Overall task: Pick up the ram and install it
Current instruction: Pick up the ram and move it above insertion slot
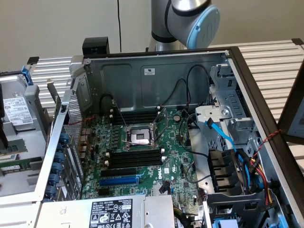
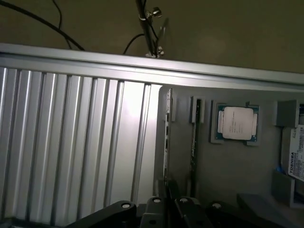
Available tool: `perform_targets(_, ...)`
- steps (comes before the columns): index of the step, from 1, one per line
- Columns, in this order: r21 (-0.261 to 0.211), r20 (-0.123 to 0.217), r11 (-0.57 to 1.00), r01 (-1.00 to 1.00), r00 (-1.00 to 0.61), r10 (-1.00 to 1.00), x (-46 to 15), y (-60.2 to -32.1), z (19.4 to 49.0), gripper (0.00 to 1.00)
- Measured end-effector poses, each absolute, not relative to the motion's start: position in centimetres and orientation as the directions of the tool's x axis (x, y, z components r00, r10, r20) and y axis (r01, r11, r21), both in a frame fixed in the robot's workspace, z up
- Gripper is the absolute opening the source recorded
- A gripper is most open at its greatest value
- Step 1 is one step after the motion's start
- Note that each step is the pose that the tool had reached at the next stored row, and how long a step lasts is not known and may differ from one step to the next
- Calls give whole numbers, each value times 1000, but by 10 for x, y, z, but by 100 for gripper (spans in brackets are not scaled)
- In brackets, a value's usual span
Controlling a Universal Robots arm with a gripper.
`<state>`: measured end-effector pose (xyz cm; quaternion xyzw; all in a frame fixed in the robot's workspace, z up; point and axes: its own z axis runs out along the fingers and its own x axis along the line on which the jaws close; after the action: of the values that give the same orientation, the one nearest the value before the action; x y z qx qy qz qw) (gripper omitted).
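Observation:
The ram point(image 2: 166, 137) stands on edge in a slot of a grey parts tray point(image 2: 228, 171), a thin green stick seen from above. A second, darker stick point(image 2: 193, 137) stands in the slot beside it. My gripper point(image 2: 171, 192) hangs over the near end of the ram with its dark fingers drawn together; I cannot tell whether they touch it. In the exterior view, the open computer case shows the motherboard with long black slots point(image 1: 135, 159) with white end clips, all unfilled. More of these slots point(image 1: 135, 116) lie behind the processor socket.
A processor chip point(image 2: 236, 123) and a hard drive point(image 2: 295, 159) share the tray. Ribbed aluminium table point(image 2: 71, 142) borders the tray. In the case, a blue expansion slot point(image 1: 118, 181), loose cables point(image 1: 223, 137) and the drive cage point(image 1: 228, 180) crowd the board. The arm's joint point(image 1: 190, 19) rises behind the case.

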<state>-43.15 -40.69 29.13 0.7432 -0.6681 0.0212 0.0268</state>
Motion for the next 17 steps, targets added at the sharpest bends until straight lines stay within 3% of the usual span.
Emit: perform_targets(17,20,66,-106,-994,107,-992,-414,-423,369,13)
